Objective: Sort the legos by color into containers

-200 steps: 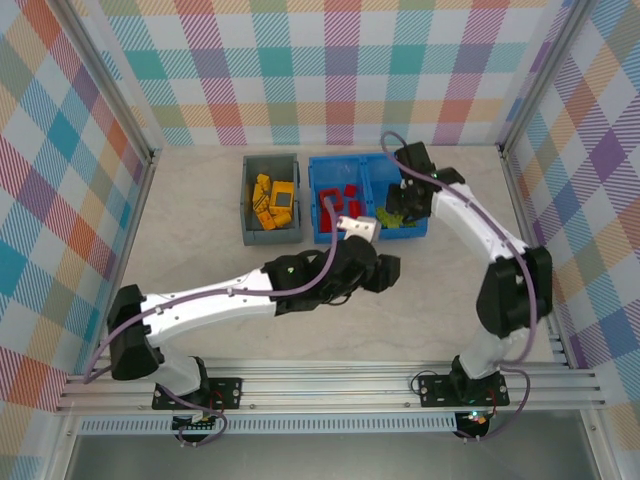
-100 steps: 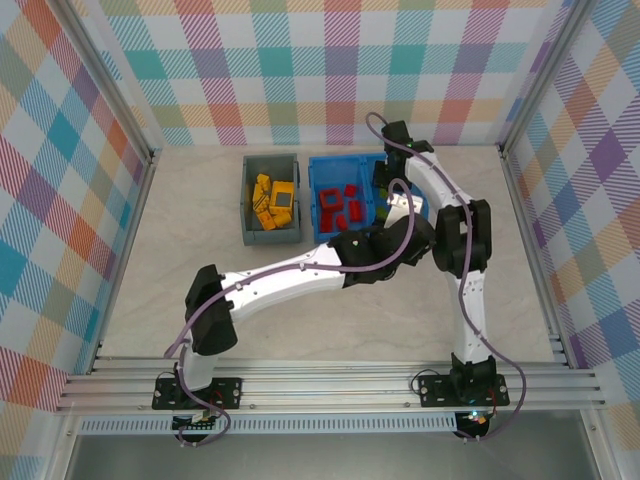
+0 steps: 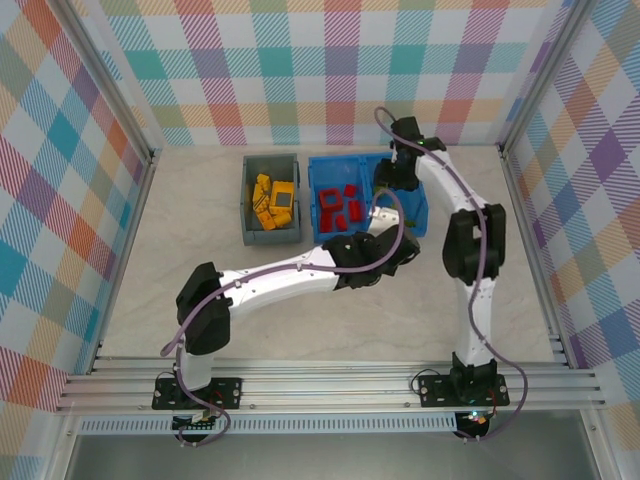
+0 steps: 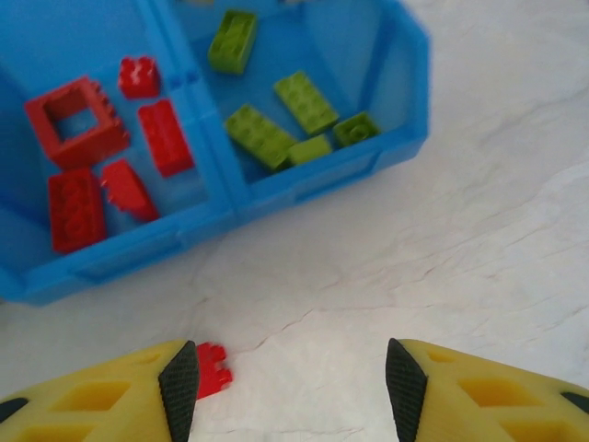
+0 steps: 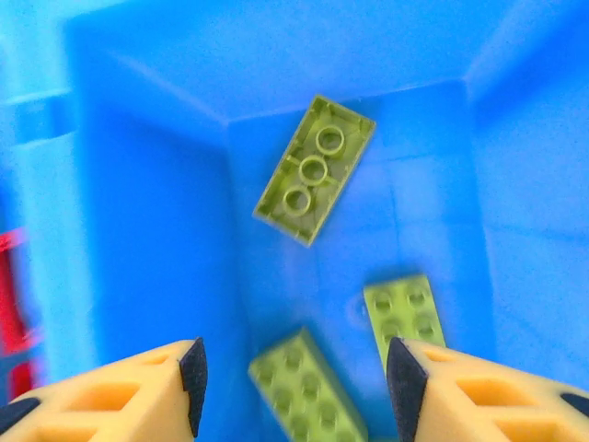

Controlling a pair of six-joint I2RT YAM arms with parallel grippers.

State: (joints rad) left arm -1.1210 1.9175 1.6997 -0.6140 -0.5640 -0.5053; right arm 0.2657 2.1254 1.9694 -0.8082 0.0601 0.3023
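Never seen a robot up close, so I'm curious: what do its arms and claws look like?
The left arm and right arm are white links between black joints, a thin purple cable looping along each. The left claw and right claw each have two yellow-orange fingers with black pads.

Marbled table (image 3: 190, 220): grey bin (image 3: 272, 238), blue bin (image 3: 325, 235), one red lego (image 4: 213, 368), perhaps loose, beside it.

A lab test cell: aluminium frame (image 3: 330, 380), plaid cloth walls (image 3: 330, 70), marbled tabletop (image 3: 190, 250)
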